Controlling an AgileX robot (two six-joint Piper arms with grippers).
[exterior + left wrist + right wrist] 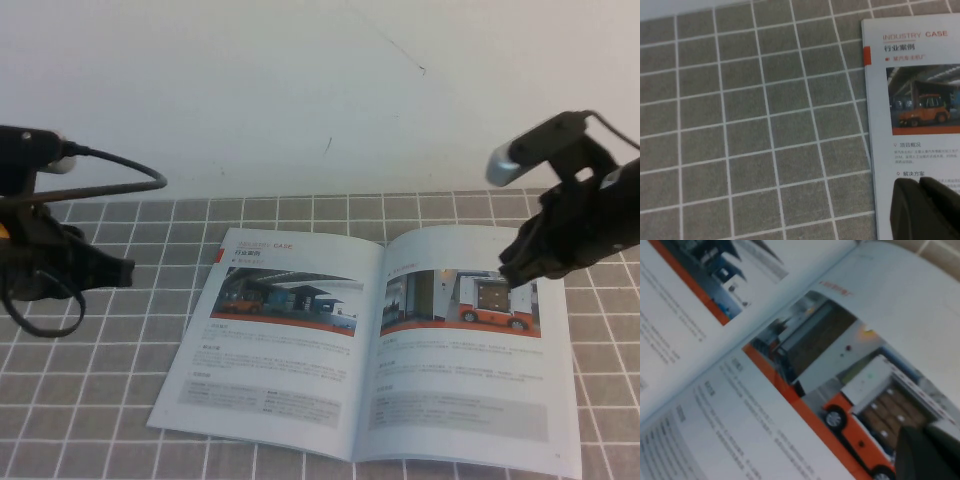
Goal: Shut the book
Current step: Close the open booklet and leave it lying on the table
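From the high view, the book (370, 340) lies open and face up on the grey grid-lined table (100, 400). It sits right of the table's middle, with its lower edge towards the near edge. Both pages carry a photo of an orange vehicle above blocks of text, and the right page bows up slightly beside the spine. The left gripper (122, 270) hangs near the table's left edge, well apart from the book, with its tip pointing towards the left page. The right gripper (512, 275) is over the upper part of the right page, just beside that page's photo. Whether it touches the paper cannot be told.

In the left wrist view, most of what shows is bare table (765, 125). The book's left page (915, 100) comes in from one side, headed "INDUSTRY CASE" in orange. The left gripper's two dark fingers (905, 210) lie pressed together with no gap between them, and they grasp nothing.

In the right wrist view, the book (765, 365) fills the frame at close range, with the spine fold running diagonally and the orange vehicle photo beside it. The right gripper (927, 455) shows only as a dark mass in one corner, over that photo. Whether it is spread or closed cannot be told.
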